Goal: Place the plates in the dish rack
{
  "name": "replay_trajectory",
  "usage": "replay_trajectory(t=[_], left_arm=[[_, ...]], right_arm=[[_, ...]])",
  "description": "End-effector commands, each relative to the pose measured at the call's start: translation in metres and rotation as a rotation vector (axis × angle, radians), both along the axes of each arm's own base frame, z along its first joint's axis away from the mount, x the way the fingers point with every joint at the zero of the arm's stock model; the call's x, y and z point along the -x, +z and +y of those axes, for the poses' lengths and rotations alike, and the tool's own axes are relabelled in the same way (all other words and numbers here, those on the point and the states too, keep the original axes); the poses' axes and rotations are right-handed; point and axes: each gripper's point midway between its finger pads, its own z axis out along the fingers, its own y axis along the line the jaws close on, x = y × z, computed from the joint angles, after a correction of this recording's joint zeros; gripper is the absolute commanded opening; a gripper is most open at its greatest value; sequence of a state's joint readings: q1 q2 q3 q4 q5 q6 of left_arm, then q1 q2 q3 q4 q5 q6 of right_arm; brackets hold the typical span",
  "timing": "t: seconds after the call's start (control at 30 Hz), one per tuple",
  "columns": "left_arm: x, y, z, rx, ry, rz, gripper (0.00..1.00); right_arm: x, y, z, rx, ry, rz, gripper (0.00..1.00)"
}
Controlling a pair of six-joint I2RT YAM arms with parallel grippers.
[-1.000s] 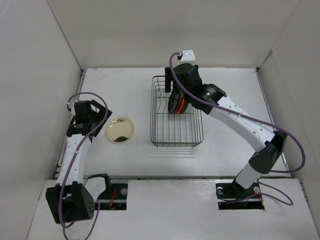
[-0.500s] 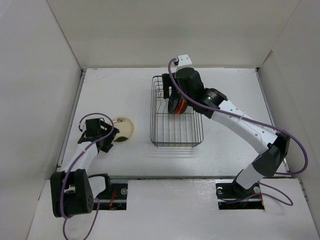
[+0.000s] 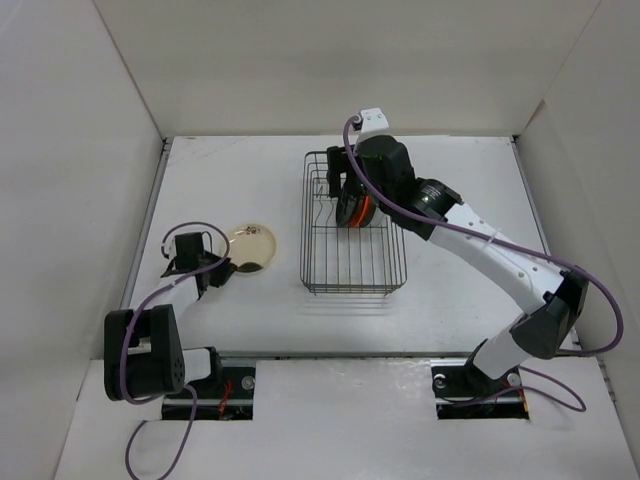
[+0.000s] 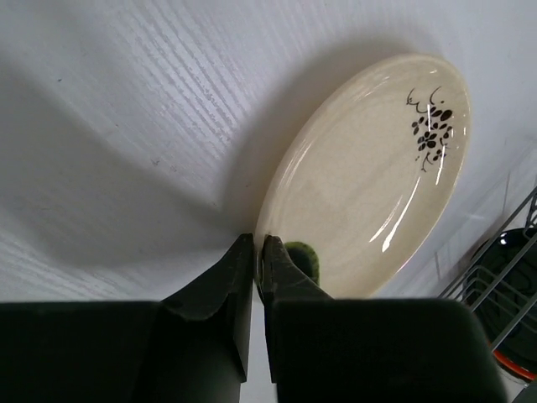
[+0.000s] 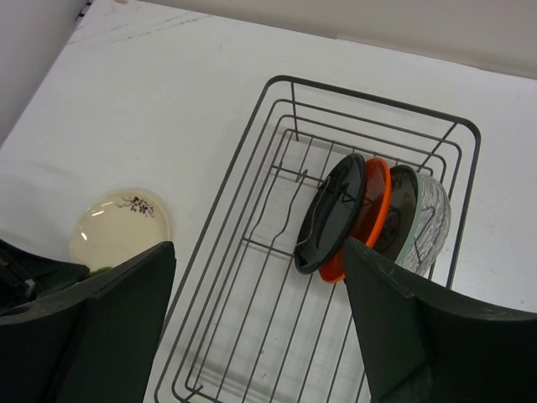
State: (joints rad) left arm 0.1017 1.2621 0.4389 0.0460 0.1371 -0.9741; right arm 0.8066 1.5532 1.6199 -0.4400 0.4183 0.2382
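Cream plate (image 4: 361, 185) — floral motif, left pincer (image 4: 255, 249) clamped

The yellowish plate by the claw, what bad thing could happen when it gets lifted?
The left claw pinches the cream plate only at its very rim, so it might slip out or swing. The right claw hangs open over the dish rack, so the arms could bump there. The plate could also knock the black plate standing inside.

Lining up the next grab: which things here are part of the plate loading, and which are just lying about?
Job: cream plate, dish rack, racked black plate, orange plate, patterned plate.
Not job: purple cables, white walls.
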Motion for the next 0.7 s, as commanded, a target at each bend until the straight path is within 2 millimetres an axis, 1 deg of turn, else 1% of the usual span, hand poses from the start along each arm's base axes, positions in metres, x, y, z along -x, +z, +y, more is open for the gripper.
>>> replay_trajectory(t=[0.0, 0.03, 0.07, 0.1, 0.13, 0.17, 0.2, 0.23, 0.27, 0.3, 0.33, 0.37, 0.4, 0.43, 0.47, 0.5, 0.53, 0.57, 0.6, 0.67], left_arm=[[0.011, -0.012, 0.002, -0.022, -0.009, 0.072, 0.0], [0.008, -0.005, 0.003, -0.031, -0.02, 0.056, 0.0], [0.007, 0.001, 0.0, -0.034, -0.031, 0.039, 0.0], [0.001, 0.013, 0.001, -0.044, -0.037, -0.006, 0.0], [-0.001, 0.026, -0.007, -0.04, -0.073, -0.055, 0.0], [-0.014, 0.064, -0.008, -0.058, -0.09, -0.213, 0.0], [-0.017, 0.084, -0.012, -0.084, -0.135, -0.297, 0.0], [-0.018, 0.102, -0.015, -0.108, -0.161, -0.368, 0.0], [-0.02, 0.144, -0.016, -0.139, -0.178, -0.496, 0.0], [-0.02, 0.157, -0.019, -0.163, -0.206, -0.522, 0.0], [-0.02, 0.164, -0.021, -0.205, -0.251, -0.533, 0.0], [-0.019, 0.173, -0.03, -0.194, -0.304, -0.559, 0.0], [-0.021, 0.186, -0.035, -0.191, -0.333, -0.612, 0.0], [-0.021, 0.193, -0.041, -0.173, -0.365, -0.646, 0.0], [-0.02, 0.198, -0.05, -0.147, -0.409, -0.683, 0.0], [-0.017, 0.209, -0.067, -0.099, -0.481, -0.749, 0.0], [-0.015, 0.213, -0.075, -0.071, -0.511, -0.777, 0.0], [-0.013, 0.22, -0.08, -0.049, -0.529, -0.806, 0.0], [-0.01, 0.22, -0.086, -0.018, -0.556, -0.818, 0.0], [-0.007, 0.23, -0.095, 0.027, -0.58, -0.861, 0.0]], right_arm=[[0.004, 0.035, 0.006, -0.094, 0.049, -0.078, 0.85], [0.003, 0.032, 0.007, -0.1, 0.068, -0.072, 0.85], [0.004, 0.035, 0.011, -0.129, 0.127, -0.067, 0.85], [0.003, 0.034, 0.018, -0.156, 0.176, -0.072, 0.85], [0.009, 0.043, 0.02, -0.196, 0.24, -0.089, 0.85], [0.017, 0.047, 0.029, -0.253, 0.366, -0.081, 0.85], [0.019, 0.051, 0.034, -0.291, 0.435, -0.116, 0.85], [0.026, 0.056, 0.038, -0.32, 0.488, -0.131, 0.91], [0.029, 0.062, 0.041, -0.332, 0.517, -0.146, 0.91], [0.026, 0.055, 0.044, -0.326, 0.516, -0.132, 0.91], [0.019, 0.048, 0.05, -0.313, 0.527, -0.123, 0.91], [0.013, 0.043, 0.052, -0.302, 0.529, -0.118, 0.91], [0.01, 0.039, 0.055, -0.303, 0.555, -0.103, 0.91], [0.004, 0.03, 0.066, -0.303, 0.585, -0.087, 0.91], [0.001, 0.024, 0.069, -0.303, 0.608, -0.069, 0.91], [0.001, 0.022, 0.076, -0.31, 0.644, -0.067, 0.91], [0.003, 0.017, 0.08, -0.329, 0.688, -0.042, 0.91], [0.0, 0.014, 0.087, -0.348, 0.707, -0.026, 0.91], [-0.001, 0.014, 0.09, -0.352, 0.721, -0.029, 0.91], [-0.004, 0.01, 0.095, -0.362, 0.727, -0.011, 0.91]])
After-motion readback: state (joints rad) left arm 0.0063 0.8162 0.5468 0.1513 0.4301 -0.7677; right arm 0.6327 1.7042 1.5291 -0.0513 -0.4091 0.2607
